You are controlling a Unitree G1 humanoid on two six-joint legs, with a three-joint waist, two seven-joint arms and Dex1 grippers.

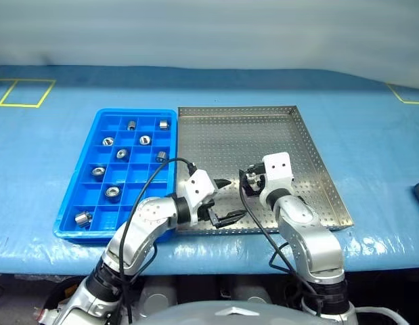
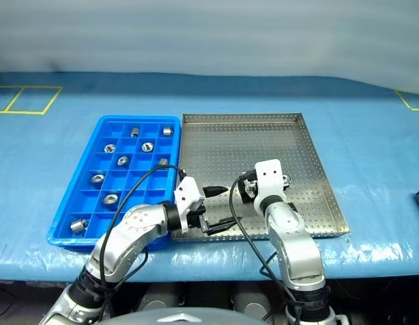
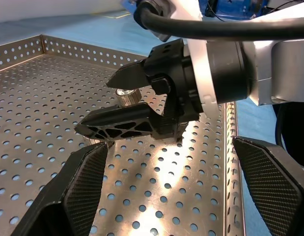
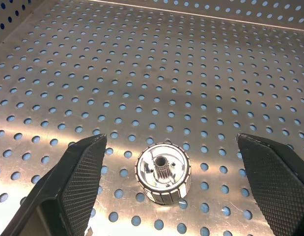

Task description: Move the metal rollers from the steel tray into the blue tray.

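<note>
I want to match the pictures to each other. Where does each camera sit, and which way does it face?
Head eyes: forward and down over both arms, at the blue tray and steel tray.
Left wrist: along its open jaws, across the steel tray at the right gripper.
Right wrist: down between its open jaws at one roller.
Shared: both wrist views show that roller and the perforated base.

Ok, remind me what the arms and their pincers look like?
Both arms are silver-grey metal segments with black joint rings and white wrist housings. A black cable loops along each arm. The left pincer and right pincer each have two black fingers with cross-hatched textured pads.
</note>
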